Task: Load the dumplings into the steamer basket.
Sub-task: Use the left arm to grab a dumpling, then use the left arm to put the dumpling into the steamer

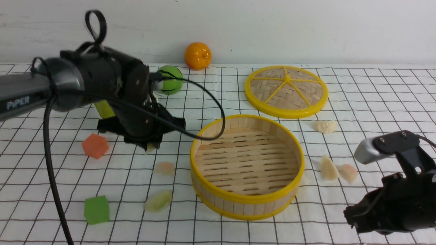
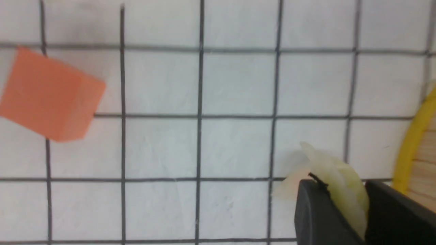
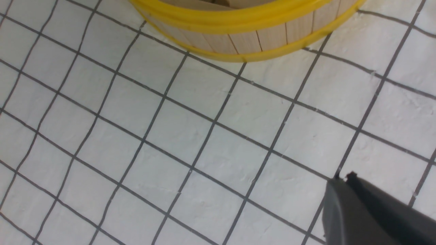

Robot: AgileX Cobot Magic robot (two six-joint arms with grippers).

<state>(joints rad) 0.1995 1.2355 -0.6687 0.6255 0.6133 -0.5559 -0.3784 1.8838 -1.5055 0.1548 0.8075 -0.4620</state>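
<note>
My left gripper [image 1: 151, 145] is shut on a pale cream-green dumpling [image 2: 337, 173], held just above the cloth to the left of the steamer basket [image 1: 247, 204]. The basket's yellow rim [image 2: 410, 143] shows beside the held dumpling. A pinkish dumpling [image 1: 165, 168] and a greenish one [image 1: 158, 200] lie left of the basket. Three more dumplings lie to its right: a cream one [image 1: 326, 126], another cream one [image 1: 329, 168] and a pink one [image 1: 348, 173]. The basket is empty. My right gripper [image 3: 342, 177] is shut on nothing, raised above the cloth to the right front of the basket.
The flat woven lid [image 1: 286, 92] lies behind the basket. An orange [image 1: 198, 55] and a green ball [image 1: 170, 79] sit at the back. An orange cube [image 1: 95, 145] and a green cube [image 1: 96, 209] rest at the left. The right arm [image 1: 391, 207] fills the lower right.
</note>
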